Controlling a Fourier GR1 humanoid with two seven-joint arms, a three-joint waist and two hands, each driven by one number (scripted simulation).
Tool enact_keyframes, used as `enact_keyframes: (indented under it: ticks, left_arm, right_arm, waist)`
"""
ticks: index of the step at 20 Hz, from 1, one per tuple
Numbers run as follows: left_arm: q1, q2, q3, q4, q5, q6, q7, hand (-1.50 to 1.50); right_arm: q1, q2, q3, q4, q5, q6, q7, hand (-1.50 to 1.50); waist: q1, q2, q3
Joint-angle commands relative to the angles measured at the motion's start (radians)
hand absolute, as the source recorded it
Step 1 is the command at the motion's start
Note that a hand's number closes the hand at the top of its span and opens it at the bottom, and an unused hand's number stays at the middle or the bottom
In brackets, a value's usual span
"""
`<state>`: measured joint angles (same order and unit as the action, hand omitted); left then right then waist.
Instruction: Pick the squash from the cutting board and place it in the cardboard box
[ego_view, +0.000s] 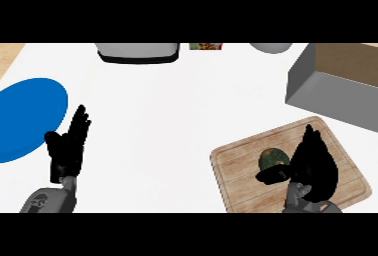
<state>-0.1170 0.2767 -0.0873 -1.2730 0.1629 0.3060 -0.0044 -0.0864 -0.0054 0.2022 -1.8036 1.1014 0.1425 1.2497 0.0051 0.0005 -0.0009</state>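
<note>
The squash (272, 158), a small round dark green thing with mottled skin, lies on the cutting board (244, 185), a little left of the board's middle and toward the side away from the box. It is not yet lifted, as far as can be judged: it shows flat against the wood.

The right hand (314, 160) is over the board just beside the squash, on its right. Its fingers are straight and point away from the robot, while the thumb reaches out to the left below the squash, so the hand is spread with the squash at the edge of the gap between thumb and fingers. Nothing is curled round the squash yet; whether the thumb touches it cannot be told.

The cardboard box (325, 85) stands beyond the board's far right corner, grey on its outer wall and brown inside, open at the top. No squash shows in the part of it that is visible.

So the task looks to be at its early part: the hand is at the squash, but closing, lifting, carrying across to the box and letting go all seem left to do.

The left hand (70, 142) rests open at the left of the view, fingers up, beside a blue plate (26, 120) on the white tabletop (170, 115).
</note>
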Motion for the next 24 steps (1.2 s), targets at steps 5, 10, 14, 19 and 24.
enact_keyframes:
  ticks: [5, 10, 14, 19, 24]
  left_arm:
    - [-0.015, 0.003, 0.016, -0.035, 0.004, -0.005, 0.046, 0.0]
    - [0.02, -0.014, 0.016, 0.0, -0.009, -0.021, -0.003, 0.0]
    - [0.026, -0.013, 0.015, -0.04, -0.025, -0.028, 0.031, 0.0]
    - [0.017, -0.039, 0.019, -0.032, -0.056, 0.011, 0.036, 0.0]
    - [0.017, -0.021, 0.04, -0.045, -0.041, -0.037, 0.039, 0.0]
  right_arm:
    - [-0.032, 0.005, -0.022, 0.109, -0.021, -0.063, 0.178, -1.5]
    - [0.012, 0.005, 0.018, 0.07, -0.006, -0.053, 0.183, -1.5]
    - [-0.043, 0.005, 0.017, 0.131, -0.025, -0.069, 0.133, 1.5]
    - [-0.041, 0.005, 0.038, 0.058, 0.101, -0.022, 0.096, 1.5]
    - [-0.139, 0.005, 0.021, 0.204, 0.135, -0.089, 0.086, 1.5]
  waist:
    - [0.0, 0.0, 0.001]
    - [-0.006, -0.001, 0.001]
    - [-0.001, -0.001, 0.001]
    - [-0.009, -0.002, 0.001]
    - [-0.001, -0.001, 0.001]
